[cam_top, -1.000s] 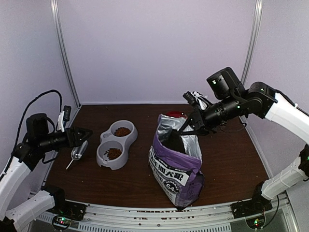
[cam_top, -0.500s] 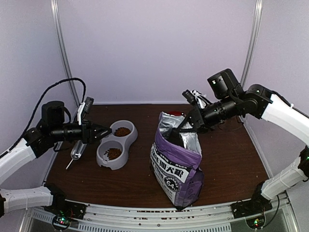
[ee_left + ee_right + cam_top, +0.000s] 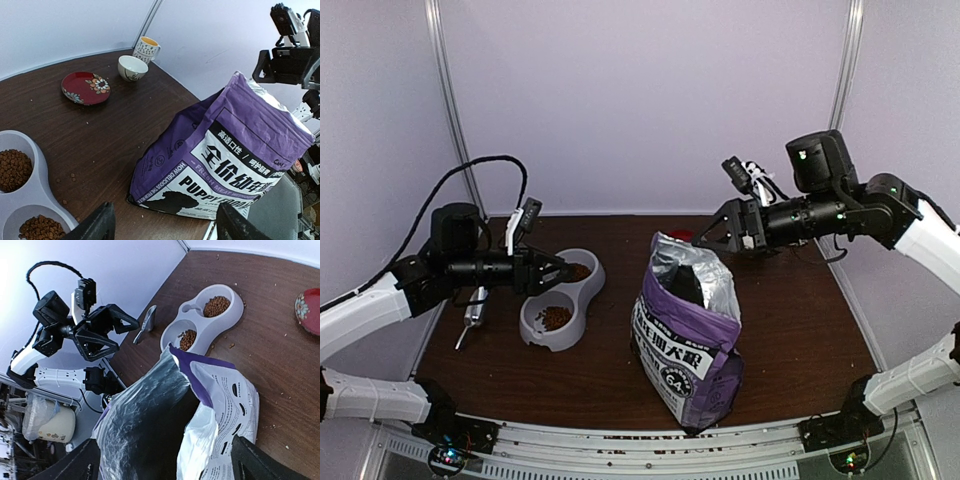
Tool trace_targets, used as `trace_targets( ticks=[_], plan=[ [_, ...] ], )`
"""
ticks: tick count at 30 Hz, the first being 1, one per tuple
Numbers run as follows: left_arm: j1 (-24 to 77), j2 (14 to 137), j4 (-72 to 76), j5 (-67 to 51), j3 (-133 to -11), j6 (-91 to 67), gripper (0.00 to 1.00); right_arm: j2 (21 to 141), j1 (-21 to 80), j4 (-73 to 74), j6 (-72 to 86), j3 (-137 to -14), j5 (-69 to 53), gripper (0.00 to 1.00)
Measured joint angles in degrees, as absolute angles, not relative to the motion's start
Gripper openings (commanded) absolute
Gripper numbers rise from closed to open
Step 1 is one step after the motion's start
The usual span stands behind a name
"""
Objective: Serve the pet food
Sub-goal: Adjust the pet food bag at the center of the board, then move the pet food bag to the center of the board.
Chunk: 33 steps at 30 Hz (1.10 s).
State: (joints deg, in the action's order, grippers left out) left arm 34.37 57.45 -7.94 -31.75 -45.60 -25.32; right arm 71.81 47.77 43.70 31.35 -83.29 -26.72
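The pet food lies as brown kibble in both wells (image 3: 573,272) (image 3: 555,318) of a grey double bowl (image 3: 552,343); the wrist views show it too (image 3: 12,169) (image 3: 217,306). A purple printed bag (image 3: 685,330) stands upright by itself at mid-table, its silver-lined mouth open (image 3: 165,415). My right gripper (image 3: 710,243) hangs open just above and behind the bag's mouth, holding nothing (image 3: 170,462). My left gripper (image 3: 563,273) hovers open over the bowl's far well, pointing at the bag (image 3: 167,225), and it is empty.
A metal scoop (image 3: 473,318) lies left of the bowl. At the back of the table stand a red flowered plate (image 3: 85,87), a small white bowl (image 3: 132,67) and a patterned cup (image 3: 146,48). Loose kibble crumbs dot the brown table (image 3: 100,130).
My right gripper has opened, let go of the bag's rim and drawn back up to the right. My left arm has swung rightward from beside the scoop to over the bowl.
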Motion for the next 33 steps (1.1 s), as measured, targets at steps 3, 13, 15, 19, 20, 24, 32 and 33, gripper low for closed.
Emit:
trace_targets(
  ticks=[3, 13, 15, 19, 20, 24, 32, 33],
  plan=[
    [34.5, 57.9, -7.1, -30.9, -45.6, -25.5, 0.72, 68.7, 49.5, 44.8, 30.5, -83.3, -24.0, 0.97],
    [34.6, 57.9, -7.9, -21.1, -45.8, -26.3, 0.76, 61.5, 63.5, 53.0, 28.8, -82.3, -9.7, 0.87],
    [34.6, 57.8, -7.9, -19.0, -45.8, -26.8, 0.77, 59.2, 66.0, 53.0, 29.3, -79.8, -7.8, 0.84],
    [34.6, 57.7, -8.1, -16.2, -45.8, -27.6, 0.77, 56.6, 72.1, 53.2, 30.8, -75.8, -4.5, 0.79],
    [34.6, 57.8, -8.2, -15.6, -45.9, -27.8, 0.77, 56.7, 73.8, 53.2, 31.2, -75.7, -3.7, 0.78],
    [34.6, 57.7, -8.3, -14.7, -46.3, -28.7, 0.78, 58.3, 80.7, 52.6, 31.9, -75.7, 1.5, 0.68],
    [34.6, 57.0, -9.1, -14.5, -46.4, -29.1, 0.78, 62.3, 84.6, 53.8, 35.2, -76.0, 14.9, 0.48],
    [34.6, 56.7, -9.3, -14.5, -46.4, -29.1, 0.78, 62.3, 84.7, 53.9, 35.3, -76.0, 15.5, 0.46]
  ],
)
